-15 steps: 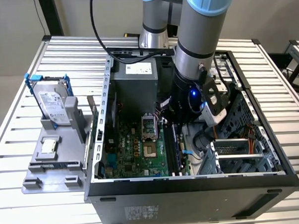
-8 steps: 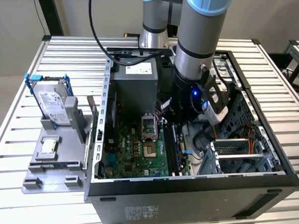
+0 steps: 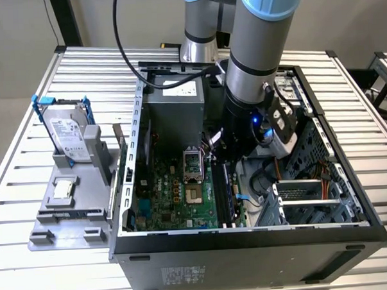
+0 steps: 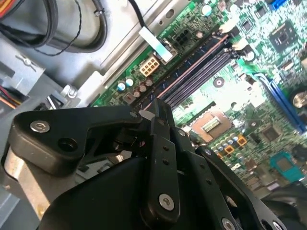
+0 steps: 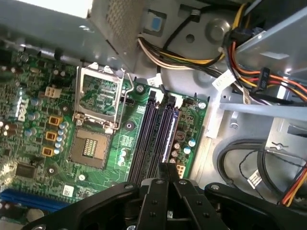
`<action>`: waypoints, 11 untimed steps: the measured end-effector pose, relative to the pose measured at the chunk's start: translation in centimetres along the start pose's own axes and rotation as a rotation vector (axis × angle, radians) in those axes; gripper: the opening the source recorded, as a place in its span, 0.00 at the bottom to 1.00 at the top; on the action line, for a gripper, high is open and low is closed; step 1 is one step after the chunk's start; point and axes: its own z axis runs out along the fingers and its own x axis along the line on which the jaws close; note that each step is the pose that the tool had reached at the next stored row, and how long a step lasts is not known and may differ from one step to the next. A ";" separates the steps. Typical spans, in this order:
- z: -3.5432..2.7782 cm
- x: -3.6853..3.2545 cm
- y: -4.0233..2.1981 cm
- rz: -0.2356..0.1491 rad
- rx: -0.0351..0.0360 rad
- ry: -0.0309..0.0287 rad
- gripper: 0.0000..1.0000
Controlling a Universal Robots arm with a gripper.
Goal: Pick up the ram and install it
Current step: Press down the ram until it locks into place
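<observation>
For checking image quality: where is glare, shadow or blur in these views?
Exterior view: even room light; the arm shades the computer case interior, and a blue light glows at its wrist. Second wrist view: the gripper looms dark and soft. First wrist view: the memory slots are sharp, the case wall glares.

**Non-task items on and around the worktop**

Worktop: ribbed metal slats, silver. Computer case: black, open, standing on the worktop. Motherboard: green, lying flat inside the case; open processor socket with its metal frame raised; blue expansion slot. Power supply: grey box at the far end of the case. Cable bundle: orange, yellow and black wires. Grey tray: beside the case, toward the exterior view's left. Hard drive: silver, in a blue-clipped frame, propped on the tray. Small square silver chip: seated on the tray.
</observation>
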 end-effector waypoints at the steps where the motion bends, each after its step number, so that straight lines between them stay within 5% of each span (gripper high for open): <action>1: 0.00 0.00 0.00 -0.014 -0.0001 -0.0001 0.00; 11: 0.00 0.00 0.00 -0.153 -0.0003 -0.0036 0.00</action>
